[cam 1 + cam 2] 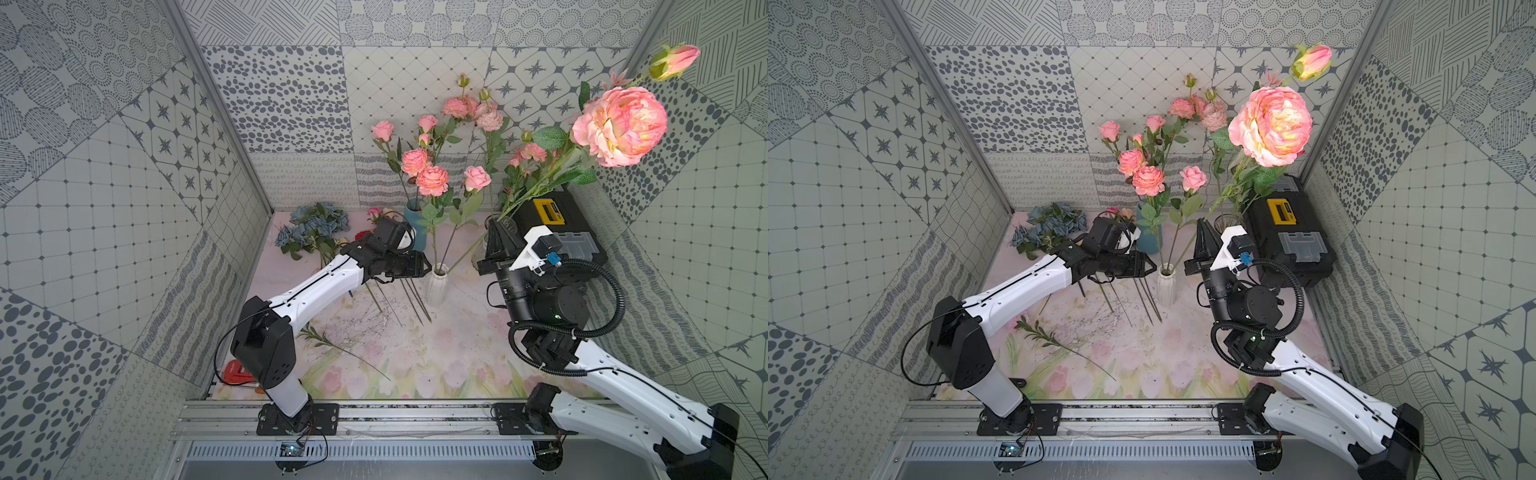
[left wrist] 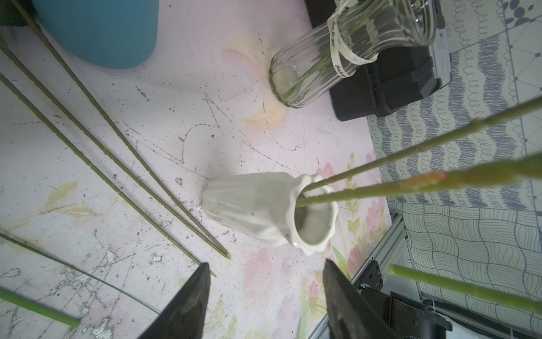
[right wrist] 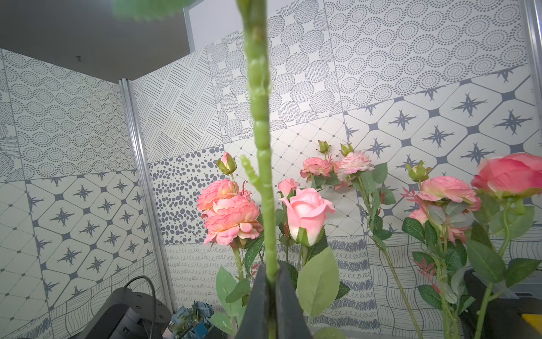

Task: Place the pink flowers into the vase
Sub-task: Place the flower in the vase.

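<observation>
Step in hand: the right claw (image 1: 496, 226) is carrying the large pink flower (image 1: 619, 124) to the white vase (image 2: 249, 205), I judge. The bloom is standing high, near the right wall.
Doing it well: the cut end (image 2: 410, 273), which seems to be this flower's, is hanging beside the vase mouth, not in it. The arm should be bringing it over the opening, then lowering it straight, without disturbing the two stems (image 2: 381, 187) inside.
Right claw: it is pinching the green stem (image 3: 261, 146), jaws closed tight on it.
Left claw (image 2: 266, 262): its jaws are standing well apart, holding nothing, hovering near the vase.
</observation>
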`<action>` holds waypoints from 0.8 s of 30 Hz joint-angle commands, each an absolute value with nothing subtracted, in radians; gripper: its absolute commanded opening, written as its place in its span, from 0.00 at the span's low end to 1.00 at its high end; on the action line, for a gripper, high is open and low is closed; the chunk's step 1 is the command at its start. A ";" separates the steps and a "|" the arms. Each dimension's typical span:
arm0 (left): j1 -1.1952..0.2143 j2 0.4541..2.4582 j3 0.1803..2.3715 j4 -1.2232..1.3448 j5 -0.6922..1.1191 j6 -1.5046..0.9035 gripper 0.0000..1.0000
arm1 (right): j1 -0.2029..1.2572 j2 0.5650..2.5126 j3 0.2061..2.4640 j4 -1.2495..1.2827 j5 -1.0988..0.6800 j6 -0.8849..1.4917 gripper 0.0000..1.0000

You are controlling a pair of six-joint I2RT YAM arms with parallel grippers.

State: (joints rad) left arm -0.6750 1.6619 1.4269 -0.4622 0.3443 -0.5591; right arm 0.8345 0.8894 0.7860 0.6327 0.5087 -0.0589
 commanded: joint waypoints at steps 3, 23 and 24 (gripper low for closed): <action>-0.678 1.667 1.445 -0.467 0.351 -0.538 0.61 | 0.825 0.918 0.784 0.709 0.522 -0.049 0.00; -0.696 1.709 1.464 -0.457 0.363 -0.538 0.61 | 0.770 1.009 0.791 0.745 0.489 -0.009 0.00; -0.696 1.712 1.465 -0.457 0.362 -0.537 0.61 | 0.768 1.012 0.793 0.746 0.487 -0.005 0.00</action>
State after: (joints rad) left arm -0.6926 1.7012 1.4494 -0.4618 0.3538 -0.5591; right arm 0.7765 1.0061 0.7860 0.6857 0.4984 -0.0280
